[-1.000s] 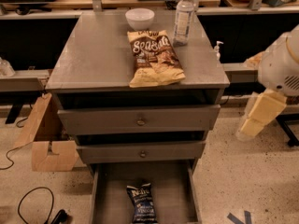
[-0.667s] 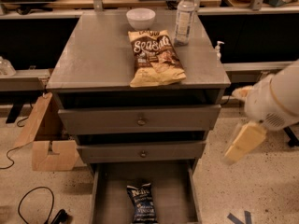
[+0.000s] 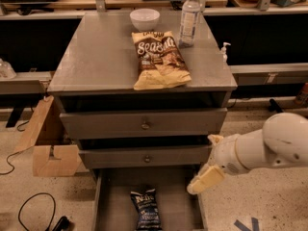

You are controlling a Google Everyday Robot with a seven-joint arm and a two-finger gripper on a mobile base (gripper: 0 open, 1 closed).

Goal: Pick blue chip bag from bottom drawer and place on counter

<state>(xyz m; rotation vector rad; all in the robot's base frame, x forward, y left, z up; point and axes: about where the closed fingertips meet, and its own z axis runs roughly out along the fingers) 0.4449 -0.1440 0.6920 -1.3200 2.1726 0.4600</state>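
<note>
The blue chip bag (image 3: 145, 208) lies flat on the floor of the open bottom drawer (image 3: 114, 201), near its front middle. The counter (image 3: 96, 57) is the grey cabinet top above. My gripper (image 3: 206, 178) comes in from the right on a white arm, with pale tan fingers pointing down-left. It hangs over the drawer's right wall, to the right of the bag and apart from it. It holds nothing that I can see.
On the counter sit a tan "Sea Salt" bag (image 3: 158, 59), a white bowl (image 3: 145, 19) and a water bottle (image 3: 189, 17). Two shallower knobbed drawers (image 3: 144, 125) are above the bottom one. A cardboard box (image 3: 50, 143) and cables lie on the floor at left.
My arm has swung down and left, from beside the cabinet's right side to the right edge of the open bottom drawer. The bag has not moved.
</note>
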